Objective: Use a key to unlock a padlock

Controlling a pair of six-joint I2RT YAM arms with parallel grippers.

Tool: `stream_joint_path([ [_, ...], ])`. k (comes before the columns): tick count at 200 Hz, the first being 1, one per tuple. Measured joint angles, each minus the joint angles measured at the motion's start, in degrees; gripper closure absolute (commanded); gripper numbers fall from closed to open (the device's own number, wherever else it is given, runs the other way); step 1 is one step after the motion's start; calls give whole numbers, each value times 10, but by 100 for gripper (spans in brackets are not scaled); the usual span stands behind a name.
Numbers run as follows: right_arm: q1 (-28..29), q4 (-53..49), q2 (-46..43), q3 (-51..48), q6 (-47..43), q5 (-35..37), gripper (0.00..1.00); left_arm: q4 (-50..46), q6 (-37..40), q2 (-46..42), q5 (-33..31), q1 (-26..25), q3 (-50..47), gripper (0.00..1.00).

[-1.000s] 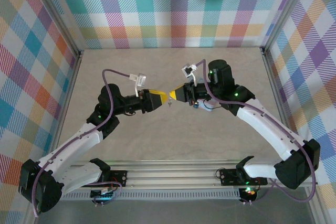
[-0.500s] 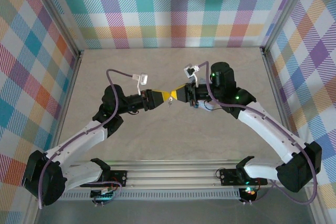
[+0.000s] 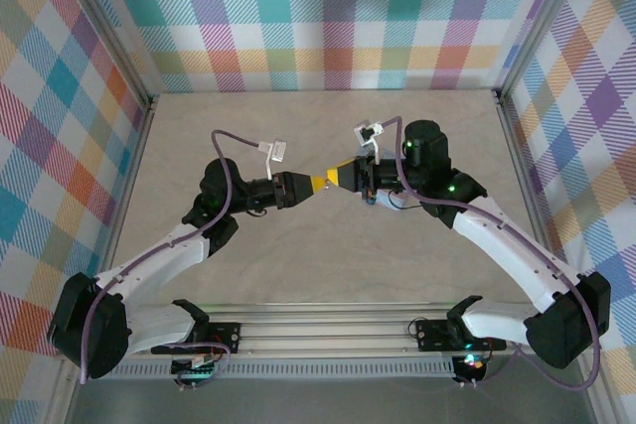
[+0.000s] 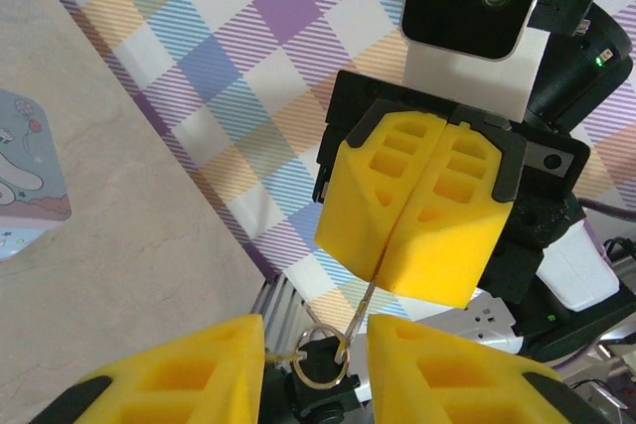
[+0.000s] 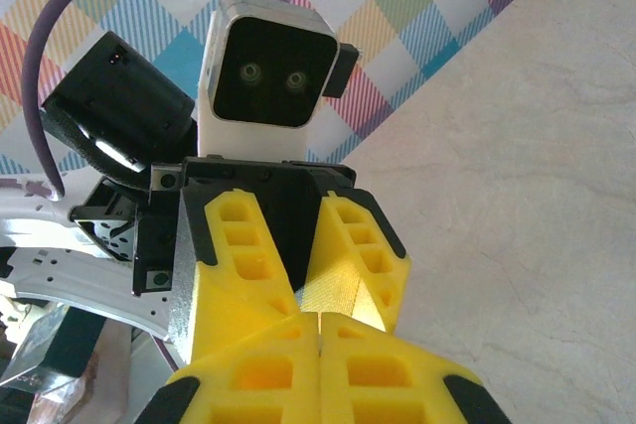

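Note:
My right gripper and left gripper meet tip to tip above the middle of the table. In the left wrist view the right gripper is shut on a thin metal key, which hangs out of the seam between its yellow fingers. A wire ring dangles from the key. That ring sits in the gap of my left gripper, whose yellow fingers stand apart on either side. The right wrist view has the right gripper shut. The padlock is hidden.
A pale blue tin with a cartoon lid lies on the beige table, under the right arm. Plaid walls close in the back and both sides. A metal rail runs along the near edge.
My left gripper has moved right, up to the right gripper's tips, and its jaws have narrowed around the hanging ring. The right arm has shifted slightly right.

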Motion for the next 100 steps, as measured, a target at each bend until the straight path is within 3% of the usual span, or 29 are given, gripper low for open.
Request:
stream_joint_path([
  [36,-2,1,0,0,2,3,100,14,-5,11,4,-6,0,74],
  [100,-7,3,0,-8,4,7,100,28,-9,20,10,-11,0,92],
])
